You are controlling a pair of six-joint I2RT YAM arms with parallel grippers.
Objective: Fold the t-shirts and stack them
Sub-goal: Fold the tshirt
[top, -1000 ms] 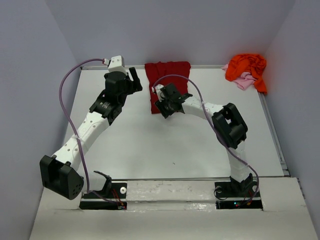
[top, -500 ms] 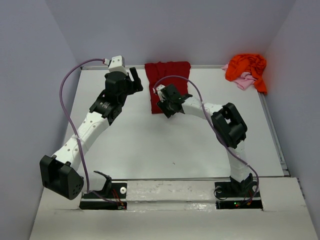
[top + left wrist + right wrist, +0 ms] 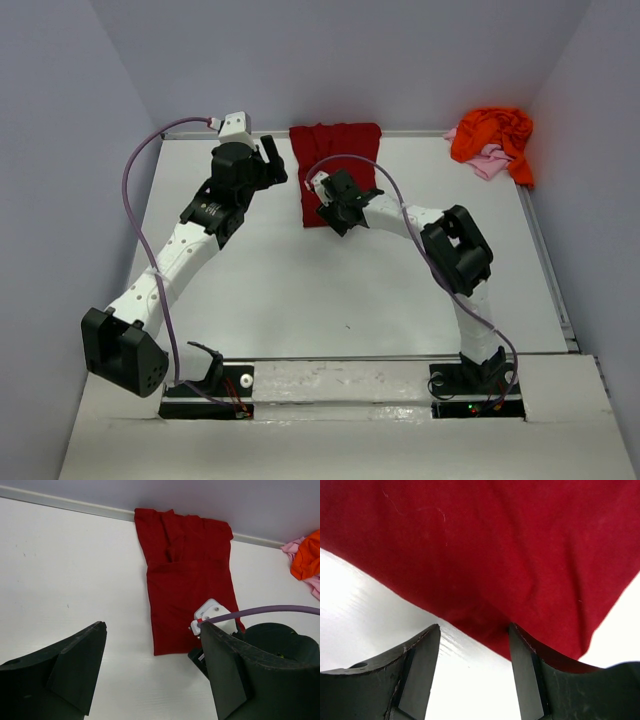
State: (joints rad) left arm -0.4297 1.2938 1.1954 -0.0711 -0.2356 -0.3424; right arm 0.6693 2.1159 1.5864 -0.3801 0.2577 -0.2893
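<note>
Can see the dark red t-shirt laid flat as a long strip on the table, its far end up against the back wall. Can make out the right gripper low over that shirt's near hem, jaws spread and clasping nothing. From its own camera, looking out between the two fingers onto red cloth, with the hem edge running across just ahead of the tips. Cannot tell whether those tips touch the cloth. Find the left gripper just left of the dark red t-shirt, off the cloth, jaws wide apart and empty. Well to the right of the dark red t-shirt, see the orange t-shirt crumpled in a heap, lying partly on the pink t-shirt, also bunched up.
</note>
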